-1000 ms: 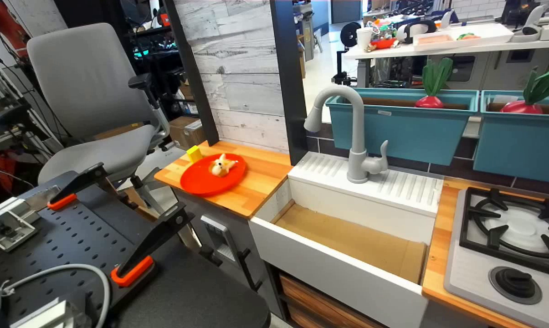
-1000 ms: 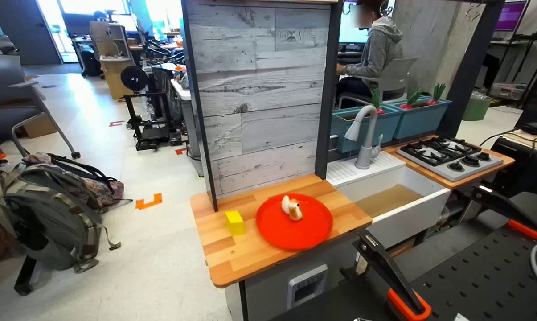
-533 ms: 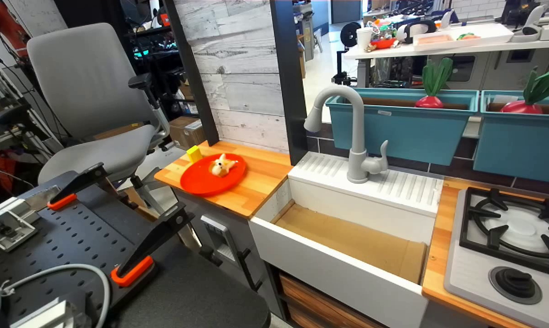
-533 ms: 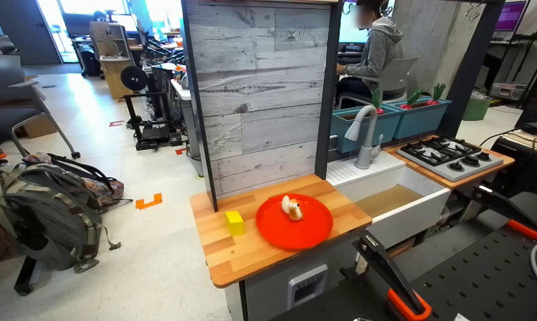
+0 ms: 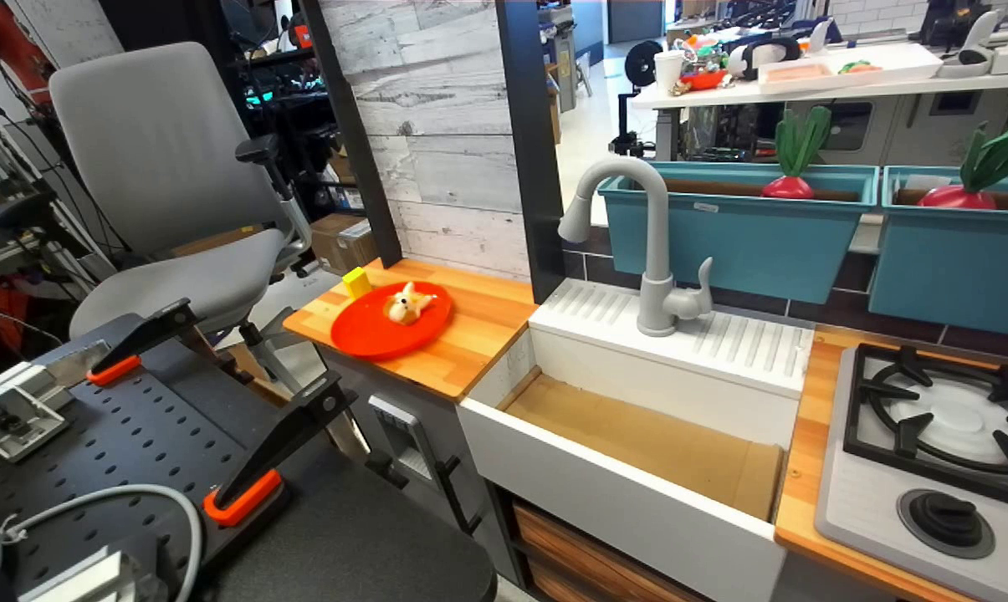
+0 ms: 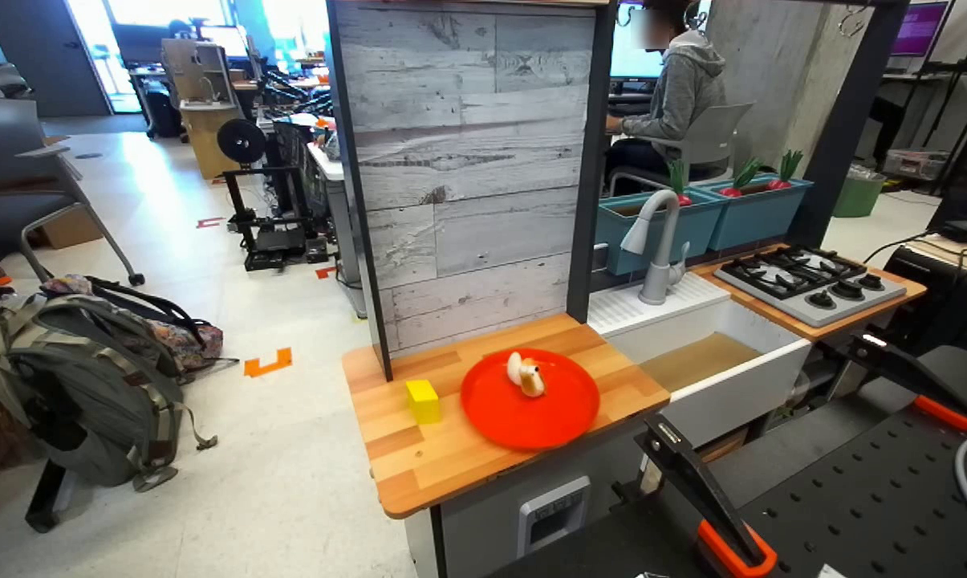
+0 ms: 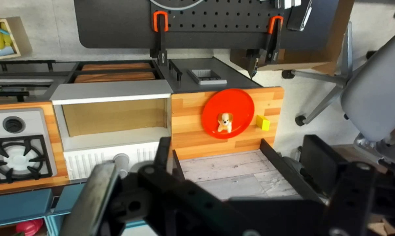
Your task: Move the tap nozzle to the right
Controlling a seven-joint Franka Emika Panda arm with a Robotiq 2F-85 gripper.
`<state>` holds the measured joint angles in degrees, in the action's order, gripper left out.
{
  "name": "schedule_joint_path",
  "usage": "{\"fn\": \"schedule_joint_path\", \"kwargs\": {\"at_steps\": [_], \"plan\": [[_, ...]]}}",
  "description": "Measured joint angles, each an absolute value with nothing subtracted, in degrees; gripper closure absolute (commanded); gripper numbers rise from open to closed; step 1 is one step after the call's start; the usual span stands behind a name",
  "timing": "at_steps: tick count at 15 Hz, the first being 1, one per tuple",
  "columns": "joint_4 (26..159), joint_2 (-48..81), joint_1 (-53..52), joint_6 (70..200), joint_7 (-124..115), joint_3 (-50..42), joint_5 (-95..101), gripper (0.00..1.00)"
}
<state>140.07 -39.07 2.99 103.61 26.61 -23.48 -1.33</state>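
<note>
The tap nozzle is a tall grey gooseneck spout. It stands upright on the white ledge behind the sink in both exterior views [image 5: 657, 226] [image 6: 667, 241]. Its downturned end points toward the side with the red plate, and a small lever sits at its base on the stove side. In the wrist view, part of the grey tap [image 7: 121, 161] shows beside the gripper's left-hand finger, which hides the rest. My gripper [image 7: 237, 142] is open in the wrist view, its fingers wide apart with nothing between them. It is apart from the tap. Neither exterior view shows it.
The white sink [image 5: 621, 502] lies in front of the tap. Blue planters [image 5: 746, 251] stand close behind it. The stove [image 5: 838, 502] is on one side; a red plate [image 6: 491, 417] with a toy dog [image 6: 531, 379] and a yellow block [image 6: 424, 401] is on the other. A wood-look panel [image 6: 475, 160] rises nearby.
</note>
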Motion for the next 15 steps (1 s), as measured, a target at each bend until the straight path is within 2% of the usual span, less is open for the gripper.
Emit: {"fn": "schedule_joint_path", "kwargs": {"at_steps": [9,12,15], "plan": [[134.1,-13.9,1.8,124.8,21.4,-20.6,-17.4,0.00],[128.9,-5.5,1.8,126.2,20.0,-19.0,-19.7,0.00],[127.4,-3.7,1.9,126.2,19.7,-18.9,-19.8,0.00]]}}
